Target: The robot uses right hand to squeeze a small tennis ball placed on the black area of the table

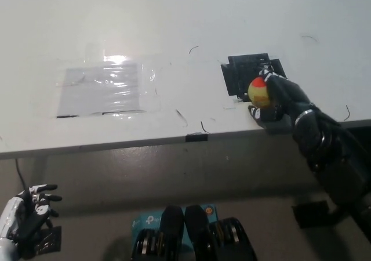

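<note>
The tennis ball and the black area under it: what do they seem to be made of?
The tennis ball looks like matte yellow and orange-red felt, though blurred. The black area seems to be overlapping strips of dull tape stuck flat on the white table.

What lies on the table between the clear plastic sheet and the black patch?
In the head view, only bare white table with thin dark marks lies between the plastic sheet and the black patch.
</note>
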Tool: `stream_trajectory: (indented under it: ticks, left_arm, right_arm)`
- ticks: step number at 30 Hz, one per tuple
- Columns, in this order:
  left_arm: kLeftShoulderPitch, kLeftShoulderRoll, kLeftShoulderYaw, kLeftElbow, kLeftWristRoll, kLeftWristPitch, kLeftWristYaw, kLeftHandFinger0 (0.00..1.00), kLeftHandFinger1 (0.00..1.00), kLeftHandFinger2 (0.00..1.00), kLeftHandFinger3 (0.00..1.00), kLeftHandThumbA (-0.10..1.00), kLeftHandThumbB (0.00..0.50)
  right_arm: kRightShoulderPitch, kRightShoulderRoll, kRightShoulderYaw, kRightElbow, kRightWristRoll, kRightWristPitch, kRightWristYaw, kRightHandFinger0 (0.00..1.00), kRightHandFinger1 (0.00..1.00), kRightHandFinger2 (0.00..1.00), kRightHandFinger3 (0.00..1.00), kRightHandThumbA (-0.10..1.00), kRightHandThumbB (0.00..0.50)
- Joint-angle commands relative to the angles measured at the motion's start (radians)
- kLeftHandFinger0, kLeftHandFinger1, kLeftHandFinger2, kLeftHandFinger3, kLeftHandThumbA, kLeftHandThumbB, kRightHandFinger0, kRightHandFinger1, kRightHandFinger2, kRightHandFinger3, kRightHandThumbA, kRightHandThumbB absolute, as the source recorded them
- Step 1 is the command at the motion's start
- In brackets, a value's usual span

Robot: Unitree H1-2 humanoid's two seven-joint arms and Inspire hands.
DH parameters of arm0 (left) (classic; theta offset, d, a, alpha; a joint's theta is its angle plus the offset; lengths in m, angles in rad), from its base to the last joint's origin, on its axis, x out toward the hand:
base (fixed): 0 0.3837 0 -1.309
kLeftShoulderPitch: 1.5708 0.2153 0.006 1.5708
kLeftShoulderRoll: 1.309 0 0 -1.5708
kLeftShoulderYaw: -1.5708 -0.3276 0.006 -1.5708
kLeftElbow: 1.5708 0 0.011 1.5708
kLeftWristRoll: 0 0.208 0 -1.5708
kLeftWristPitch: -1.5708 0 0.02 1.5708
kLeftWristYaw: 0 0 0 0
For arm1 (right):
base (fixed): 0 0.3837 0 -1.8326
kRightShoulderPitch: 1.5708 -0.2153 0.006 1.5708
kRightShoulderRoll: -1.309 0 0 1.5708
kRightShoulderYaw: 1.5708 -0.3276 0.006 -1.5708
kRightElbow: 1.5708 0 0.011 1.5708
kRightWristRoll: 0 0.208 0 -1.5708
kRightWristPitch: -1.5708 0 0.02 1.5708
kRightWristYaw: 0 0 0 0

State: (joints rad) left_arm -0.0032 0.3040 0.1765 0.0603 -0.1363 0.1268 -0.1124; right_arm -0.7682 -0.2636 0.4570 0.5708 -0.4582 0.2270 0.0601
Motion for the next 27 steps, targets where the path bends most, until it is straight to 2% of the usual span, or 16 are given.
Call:
stream_trajectory:
  ticks: [1,8,10,11,12,13,14,15,16,17,19,20,21,22,26,27]
  left_arm:
    - [-0.011,0.026,0.007,-0.029,0.0,-0.009,-0.011,0.31,0.39,0.52,0.6,0.17,0.0]
    - [-0.023,0.02,0.011,-0.034,-0.011,0.0,-0.01,0.3,0.37,0.49,0.58,0.15,0.0]
    - [-0.028,0.021,0.01,-0.02,-0.014,-0.023,-0.017,0.29,0.36,0.49,0.57,0.1,0.0]
    - [-0.031,0.019,0.008,-0.019,-0.014,-0.023,-0.017,0.29,0.36,0.49,0.57,0.1,0.0]
    - [-0.03,0.02,0.007,-0.02,-0.005,-0.019,-0.012,0.3,0.37,0.5,0.6,0.1,0.0]
    - [-0.039,0.02,0.008,-0.022,-0.005,-0.007,-0.008,0.31,0.37,0.51,0.61,0.1,0.0]
    - [-0.037,0.021,0.007,-0.028,-0.004,-0.004,-0.009,0.31,0.38,0.52,0.61,0.1,0.0]
    - [-0.042,0.022,0.007,-0.028,-0.004,-0.004,-0.009,0.32,0.38,0.53,0.62,0.09,0.0]
    - [-0.042,0.025,0.005,-0.03,-0.006,-0.018,-0.017,0.31,0.38,0.53,0.6,0.08,0.0]
    - [-0.044,0.025,0.007,-0.029,-0.007,-0.016,-0.016,0.31,0.38,0.54,0.61,0.08,0.0]
    - [-0.047,0.024,0.01,-0.036,-0.009,0.0,-0.011,0.31,0.38,0.54,0.61,0.1,0.0]
    - [-0.048,0.024,0.013,-0.038,-0.014,-0.002,-0.013,0.3,0.37,0.53,0.62,0.09,0.0]
    - [-0.049,0.025,0.014,-0.038,-0.014,-0.001,-0.013,0.3,0.38,0.54,0.63,0.08,0.0]
    - [-0.05,0.026,0.014,-0.037,-0.015,-0.001,-0.014,0.31,0.38,0.55,0.63,0.07,0.0]
    - [-0.052,0.028,0.012,-0.035,-0.006,-0.007,-0.011,0.32,0.39,0.54,0.65,0.07,0.0]
    - [-0.051,0.028,0.013,-0.032,-0.009,-0.013,-0.014,0.32,0.39,0.54,0.65,0.07,0.0]
  right_arm:
    - [-0.002,0.03,-0.009,0.019,-0.02,-0.062,-0.031,1.0,1.0,1.0,1.0,0.59,0.478]
    - [0.013,0.07,-0.011,0.039,-0.012,-0.072,-0.019,1.0,1.0,1.0,1.0,0.52,0.43]
    - [0.013,0.076,-0.011,0.075,-0.011,-0.095,-0.031,1.0,1.0,1.0,1.0,0.31,0.274]
    - [0.013,0.073,-0.013,0.072,-0.011,-0.094,-0.03,1.0,1.0,1.0,1.0,0.31,0.27]
    - [0.011,0.067,-0.007,0.103,-0.018,-0.127,-0.042,1.0,1.0,1.0,1.0,0.06,0.118]
    - [-0.003,0.053,0.015,0.137,-0.048,-0.141,-0.048,0.72,0.94,1.0,1.0,-0.08,0.024]
    - [-0.01,0.036,0.052,0.155,-0.094,-0.143,-0.049,0.37,0.58,1.0,1.0,-0.1,0.004]
    - [-0.016,0.029,0.064,0.162,-0.111,-0.144,-0.05,0.28,0.5,0.97,1.0,-0.1,0.0]
    - [-0.016,0.015,0.088,0.173,-0.144,-0.153,-0.069,0.18,0.37,0.69,1.0,-0.1,0.0]
    - [-0.02,0.0,0.122,0.186,-0.178,-0.139,-0.063,0.05,0.28,0.56,1.0,-0.1,0.0]
    - [-0.019,-0.035,0.185,0.197,-0.235,-0.119,-0.031,0.0,0.22,0.45,0.96,-0.1,0.0]
    - [-0.019,-0.05,0.215,0.212,-0.262,-0.118,-0.04,0.0,0.19,0.4,0.81,-0.1,0.0]
    - [-0.024,-0.056,0.233,0.227,-0.277,-0.102,-0.041,0.0,0.2,0.41,0.61,-0.1,0.016]
    - [-0.028,-0.061,0.248,0.243,-0.292,-0.078,-0.035,0.0,0.22,0.43,0.53,-0.1,0.001]
    - [-0.035,-0.067,0.271,0.293,-0.311,-0.079,-0.083,0.0,0.23,0.52,0.33,-0.09,0.0]
    - [-0.031,-0.067,0.271,0.303,-0.317,-0.094,-0.125,0.0,0.24,0.53,0.31,-0.08,0.0]
